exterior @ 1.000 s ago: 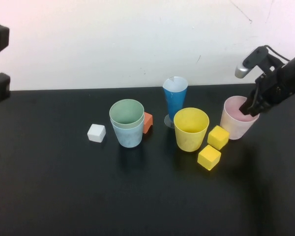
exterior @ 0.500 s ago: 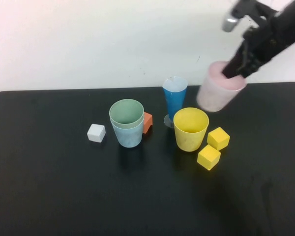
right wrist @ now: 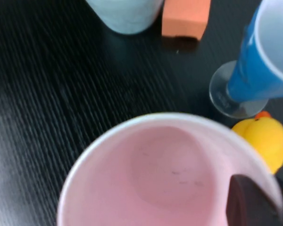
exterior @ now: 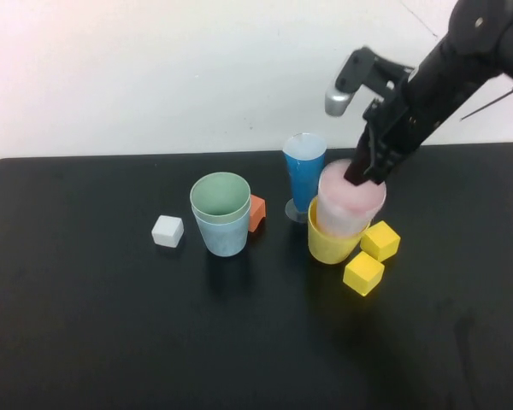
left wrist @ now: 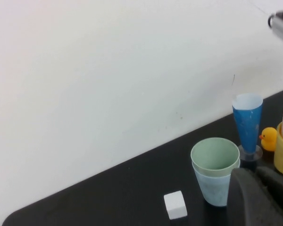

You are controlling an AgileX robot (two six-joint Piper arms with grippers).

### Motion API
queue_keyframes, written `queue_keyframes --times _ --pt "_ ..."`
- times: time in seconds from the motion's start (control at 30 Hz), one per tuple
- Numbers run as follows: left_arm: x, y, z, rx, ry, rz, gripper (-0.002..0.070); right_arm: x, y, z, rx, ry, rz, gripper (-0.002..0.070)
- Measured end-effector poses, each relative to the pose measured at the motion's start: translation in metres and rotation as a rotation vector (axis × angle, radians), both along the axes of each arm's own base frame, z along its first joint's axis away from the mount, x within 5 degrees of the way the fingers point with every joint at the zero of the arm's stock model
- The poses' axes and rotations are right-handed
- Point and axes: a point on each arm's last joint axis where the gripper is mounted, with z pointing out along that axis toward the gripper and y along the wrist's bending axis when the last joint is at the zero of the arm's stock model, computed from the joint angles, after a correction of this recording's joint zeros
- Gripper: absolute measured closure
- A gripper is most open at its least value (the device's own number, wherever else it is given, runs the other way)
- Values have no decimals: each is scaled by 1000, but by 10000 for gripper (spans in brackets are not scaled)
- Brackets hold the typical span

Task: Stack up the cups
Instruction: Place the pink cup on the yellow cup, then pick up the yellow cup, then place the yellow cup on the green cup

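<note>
Starting on the left side of the table [exterior: 85, 342]: the left gripper [left wrist: 262, 197] is parked way off that end, not in the high view at all, fingers pinched together with nothing between them. It shows only as a dark lump in its own wrist camera, looking across at the cups.

Next along is a small white cube [exterior: 168, 231], then the first pair that's already done: the mint green cup [exterior: 221, 198] sitting nested inside the light blue cup [exterior: 223, 237]. An orange block [exterior: 256, 213] is tucked just behind them. The tall dark-blue cone glass [exterior: 304, 175] stands further back; it's not one of the set, so leave it be. There's also a little rubber duck [right wrist: 266, 136] hiding near its foot.

Now the action. The right gripper [exterior: 363, 171] has one finger inside the rim of the pale pink cup [exterior: 349, 205], clamped narrow on the wall, and the cup is partway down into the yellow cup [exterior: 329, 243]. It looks a bit tilted to me, not fully seated. Two yellow cubes [exterior: 372, 256] sit right beside the yellow cup.

So I'd say we're mid-insertion on stack number two. The next move probably needs the pink cup straightened and lowered, then let go. After that, the two pairs still need merging.
</note>
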Motion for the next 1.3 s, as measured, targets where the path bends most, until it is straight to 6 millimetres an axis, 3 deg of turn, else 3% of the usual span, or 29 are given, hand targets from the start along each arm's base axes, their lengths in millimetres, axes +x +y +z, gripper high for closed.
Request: queue_keyframes --times 0.2,0.3,0.43,0.53,0.6,0.73,0.87,1.03,1.13,1.3 --pt "0 0 2 -6 -16 0 673 7 3 -29 -14 63 -33 441" --pt "0 0 2 -6 -16 0 673 10 4 -42 -23 85 -37 410" --pt "0 0 1 -7 -14 1 673 13 5 -60 -34 119 -39 429" --pt "0 0 1 -5 -11 0 673 13 6 -62 -36 135 -37 563" --pt "0 0 1 -4 -6 0 673 12 6 -56 -35 156 -43 623" --pt "0 0 0 -22 4 3 673 13 8 -33 -13 137 -75 631" --pt "0 0 -1 -19 20 3 673 3 14 15 27 51 -86 631" --pt "1 0 -11 11 69 6 673 -33 48 81 83 -93 15 632" --pt "2 0 -17 22 88 7 673 -46 78 91 88 -195 68 632" --pt "3 0 -26 44 106 10 673 -43 116 65 47 -306 102 633"
